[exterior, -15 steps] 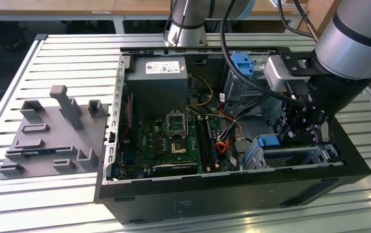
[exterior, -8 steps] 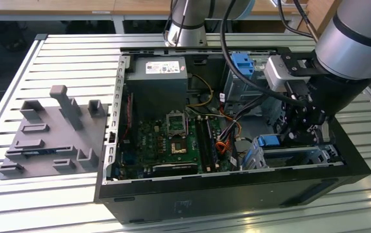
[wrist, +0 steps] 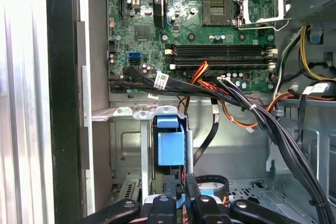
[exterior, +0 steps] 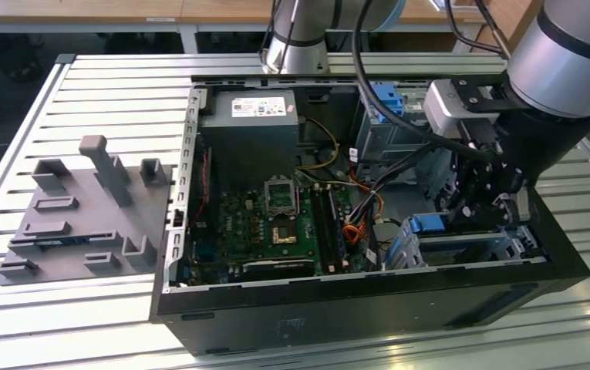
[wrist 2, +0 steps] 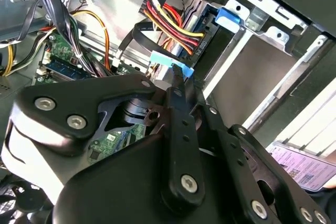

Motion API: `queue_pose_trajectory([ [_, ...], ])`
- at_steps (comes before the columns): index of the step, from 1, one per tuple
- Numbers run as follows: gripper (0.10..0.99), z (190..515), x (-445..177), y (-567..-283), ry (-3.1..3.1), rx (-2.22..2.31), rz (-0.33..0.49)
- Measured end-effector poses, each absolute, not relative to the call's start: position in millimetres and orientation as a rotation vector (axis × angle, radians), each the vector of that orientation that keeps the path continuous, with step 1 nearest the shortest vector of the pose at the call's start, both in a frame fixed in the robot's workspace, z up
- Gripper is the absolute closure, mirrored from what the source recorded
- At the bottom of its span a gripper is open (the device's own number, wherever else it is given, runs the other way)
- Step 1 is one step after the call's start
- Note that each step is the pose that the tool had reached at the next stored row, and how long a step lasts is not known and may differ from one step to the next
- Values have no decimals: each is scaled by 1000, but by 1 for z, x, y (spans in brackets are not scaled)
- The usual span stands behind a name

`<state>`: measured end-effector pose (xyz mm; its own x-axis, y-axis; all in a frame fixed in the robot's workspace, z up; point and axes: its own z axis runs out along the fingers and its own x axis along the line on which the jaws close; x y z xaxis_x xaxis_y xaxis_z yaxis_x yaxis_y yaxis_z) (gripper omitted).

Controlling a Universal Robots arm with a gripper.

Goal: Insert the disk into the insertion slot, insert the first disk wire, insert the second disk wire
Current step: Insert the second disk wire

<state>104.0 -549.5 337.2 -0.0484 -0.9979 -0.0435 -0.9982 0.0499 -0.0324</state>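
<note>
The disk, in its bright blue caddy (exterior: 429, 225), sits inside the insertion slot (exterior: 475, 248), a grey sheet-metal cage at the exterior view's right. In the first wrist view the caddy's blue end (wrist: 170, 142) faces me from the cage (wrist: 126, 145). A red, yellow and black wire bundle (wrist 2: 170, 24) runs into a plug on the disk beside the blue tab (wrist 2: 229, 17). My gripper (wrist 2: 178, 73) reaches down into the case by the cage (exterior: 490, 208). It is shut on the light blue plug (wrist 2: 164, 59) of a flat black disk wire (wrist 2: 137, 31), right at the disk's end.
The open case holds a green motherboard (exterior: 279, 220), a grey power supply (exterior: 248, 127) and loose cable bundles (wrist: 247, 106) crossing above the cage. A taller grey bay with a blue bracket (exterior: 386, 96) stands behind. A grey fixture plate (exterior: 79, 220) lies on the slatted table.
</note>
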Motion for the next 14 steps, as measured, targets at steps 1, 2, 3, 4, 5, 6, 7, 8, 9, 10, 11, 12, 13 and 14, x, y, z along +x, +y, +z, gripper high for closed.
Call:
queue_pose_trajectory([
  [1,867,339,104,-550,2237,-2129,11],
  [2,878,340,104,-550,2237,-2129,12],
  [3,878,342,104,-550,2237,-2130,12],
  [4,945,343,104,-550,2238,-2130,13],
  [5,980,344,104,-550,2238,-2130,13],
  [6,980,344,104,-550,2238,-2130,14],
  [7,980,345,104,-550,2238,-2130,14],
  [8,980,345,104,-550,2238,-2131,14],
  [9,980,346,104,-550,2238,-2131,14],
  [10,980,346,104,-550,2238,-2131,14],
  [11,980,347,104,-550,2238,-2131,14],
  [12,980,347,104,-550,2238,-2131,14],
  [13,980,347,104,-550,2238,-2131,15],
  [14,980,347,104,-550,2238,-2131,15],
])
